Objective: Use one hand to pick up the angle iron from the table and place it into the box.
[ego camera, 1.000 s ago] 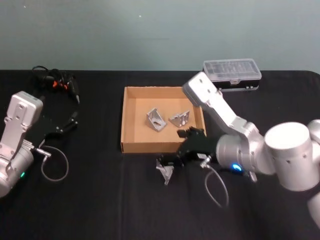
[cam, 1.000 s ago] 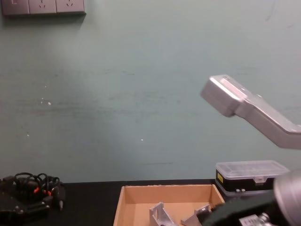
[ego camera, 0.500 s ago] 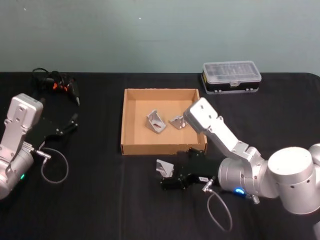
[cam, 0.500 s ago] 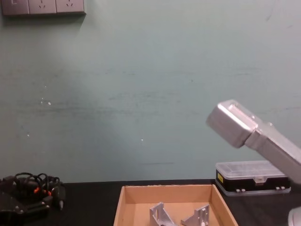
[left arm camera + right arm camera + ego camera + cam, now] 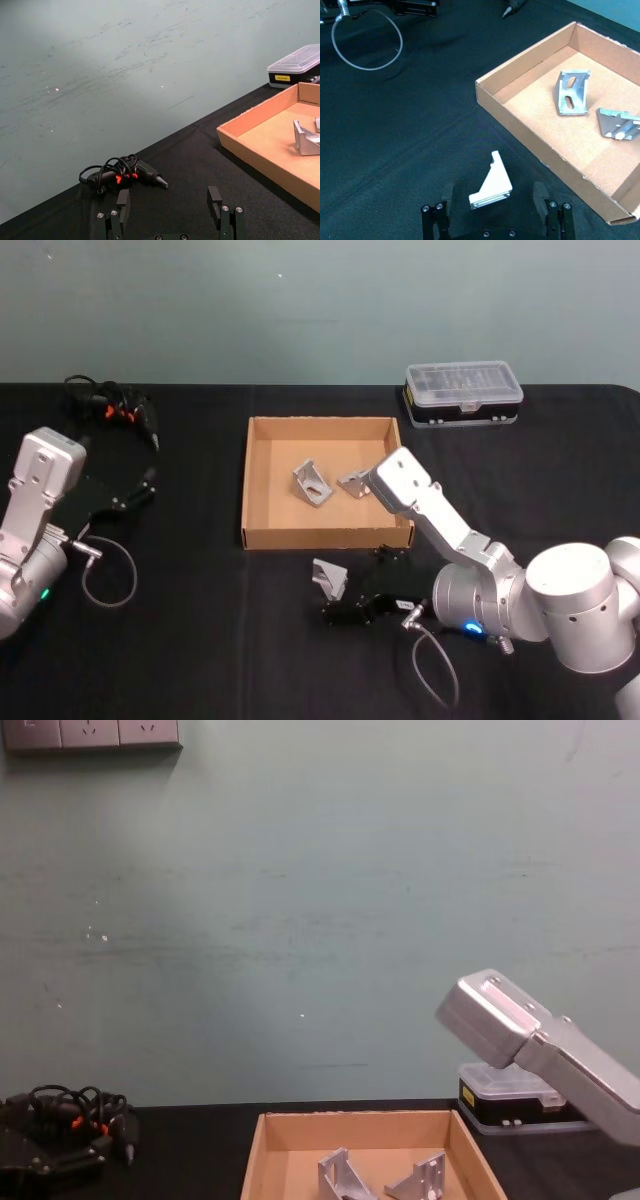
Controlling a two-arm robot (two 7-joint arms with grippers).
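The small silver triangular metal angle iron (image 5: 492, 184) stands on the flat black matte table (image 5: 200, 640), just outside the near wall of the wide shallow tan cardboard box (image 5: 245, 502). In the right wrist view we find it between the spread fingers (image 5: 540, 194) of the right black claw gripper (image 5: 347, 612), touching neither, its long edge running away toward the box. We judge closing comes next. The left black claw gripper (image 5: 168, 202), likewise spread and empty, sits well apart.
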